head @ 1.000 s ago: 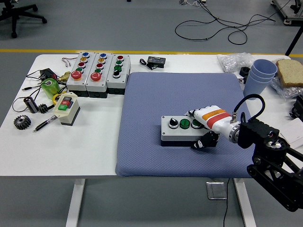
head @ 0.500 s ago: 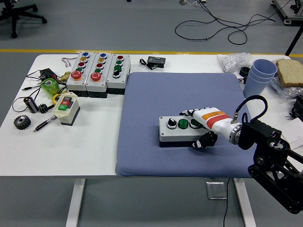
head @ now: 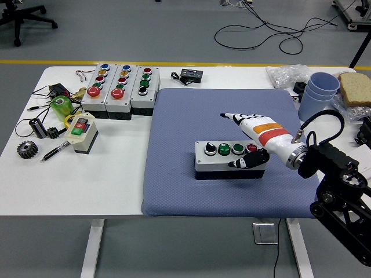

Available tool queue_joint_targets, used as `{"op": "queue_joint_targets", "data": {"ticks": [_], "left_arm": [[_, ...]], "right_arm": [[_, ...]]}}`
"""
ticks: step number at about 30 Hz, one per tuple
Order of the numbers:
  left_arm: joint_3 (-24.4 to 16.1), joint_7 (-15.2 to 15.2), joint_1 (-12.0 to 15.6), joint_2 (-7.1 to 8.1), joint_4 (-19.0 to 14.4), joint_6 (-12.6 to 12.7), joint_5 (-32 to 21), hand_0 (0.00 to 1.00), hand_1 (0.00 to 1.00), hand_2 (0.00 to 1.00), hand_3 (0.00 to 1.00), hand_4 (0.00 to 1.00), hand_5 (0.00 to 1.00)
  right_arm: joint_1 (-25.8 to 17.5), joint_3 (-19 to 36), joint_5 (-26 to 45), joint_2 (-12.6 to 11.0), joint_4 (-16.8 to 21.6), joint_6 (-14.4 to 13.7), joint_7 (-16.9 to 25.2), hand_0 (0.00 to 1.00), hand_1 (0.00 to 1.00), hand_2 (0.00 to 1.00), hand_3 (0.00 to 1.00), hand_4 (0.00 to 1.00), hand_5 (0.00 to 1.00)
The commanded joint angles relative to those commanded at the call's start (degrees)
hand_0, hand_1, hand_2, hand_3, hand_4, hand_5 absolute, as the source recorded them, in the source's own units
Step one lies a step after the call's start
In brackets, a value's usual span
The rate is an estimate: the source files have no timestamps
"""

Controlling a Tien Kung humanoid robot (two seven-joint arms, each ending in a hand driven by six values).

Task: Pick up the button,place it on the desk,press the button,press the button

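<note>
The right hand [head: 250, 128] has lifted off the button box [head: 229, 158] on the blue mat [head: 174, 145], fingers released, thumb beside its front.

Grey floor [head: 145, 29] with yellow line [head: 174, 62], black cables [head: 261, 32] behind.

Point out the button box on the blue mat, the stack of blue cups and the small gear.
button box [head: 223, 157]: head view, on its grey top face.
blue cups [head: 322, 90]: head view, on the top cup's outer wall.
gear [head: 26, 150]: head view, on its toothed face.
</note>
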Motion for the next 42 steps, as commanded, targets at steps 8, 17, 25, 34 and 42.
{"op": "queue_joint_targets", "data": {"ticks": [8, 17, 25, 34, 42], "left_arm": [[-0.2, -0.06, 0.06, 0.0, 0.0, 0.01, 0.08, 0.602, 0.633, 0.678, 0.547, 0.368, 0.696], [-0.32, -0.03, 0.06, 0.0, 0.0, -0.01, 0.25, 0.602, 0.633, 0.678, 0.547, 0.368, 0.698], [-0.08, -0.07, -0.06, 0.0, 0.0, 0.01, -0.03, 0.603, 0.633, 0.678, 0.547, 0.366, 0.697], [-0.2, 0.0, -0.02, 0.0, 0.0, -0.03, 0.3, 0.603, 0.633, 0.679, 0.549, 0.366, 0.701], [-0.66, 0.1, 0.18, 0.0, 0.0, -0.14, 1.17, 0.602, 0.634, 0.678, 0.547, 0.363, 0.698]], "right_arm": [[-3.93, 2.64, 0.37, -4.46, 4.34, -6.54, 0.58, 0.377, 0.313, 0.539, 0.808, 0.963, 0.303], [-6.61, 2.91, 0.75, -5.71, 5.01, -5.82, -0.01, 0.051, 0.002, 0.264, 0.688, 0.919, 0.416], [-7.5, 3.18, -0.05, -5.77, 4.73, -4.27, -1.09, 0.023, 0.002, 0.216, 0.67, 0.93, 0.464], [-8.96, 3.59, 0.16, -6.14, 5.23, -2.93, -0.75, 0.025, 0.002, 0.211, 0.652, 0.925, 0.475], [-11.12, 3.9, 0.51, -6.61, 6.26, -2.53, -0.23, 0.026, 0.002, 0.21, 0.641, 0.925, 0.479]]}}
